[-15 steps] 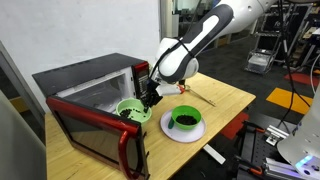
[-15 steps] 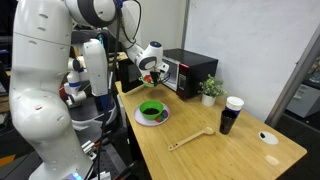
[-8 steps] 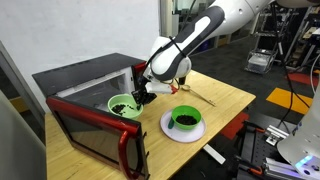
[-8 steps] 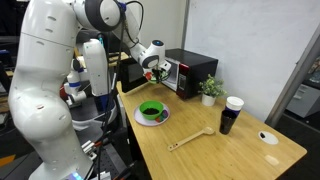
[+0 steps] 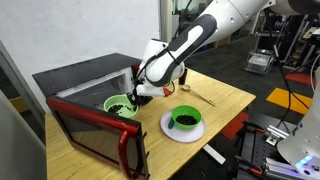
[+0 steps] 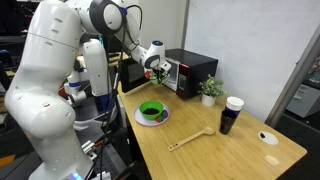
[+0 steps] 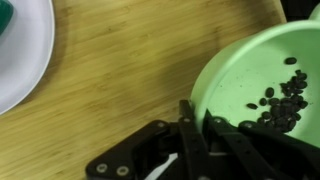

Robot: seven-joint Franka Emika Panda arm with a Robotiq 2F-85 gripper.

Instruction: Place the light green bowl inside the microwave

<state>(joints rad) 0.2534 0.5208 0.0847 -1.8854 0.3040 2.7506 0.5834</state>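
- Wrist view: the jaws are clenched on the rim of the light green bowl (image 7: 262, 85), which carries a scatter of dark bits. Wooden tabletop (image 7: 130, 60) and the edge of a white plate (image 7: 18, 50) show behind it.
- In an exterior view the bowl hangs off the tabletop by the open door (image 5: 95, 135) of the microwave (image 5: 85, 80).
- A second ago it was out by the door's outer edge; it has since shifted toward the cavity, and the arm (image 5: 185, 45) has reached further that way.
- Whether it has crossed the threshold is hard to tell.
- The darker green bowl (image 5: 184, 119) has not moved.
- The carry looks nearly done; pushing further in, lowering and releasing are likely what remains.
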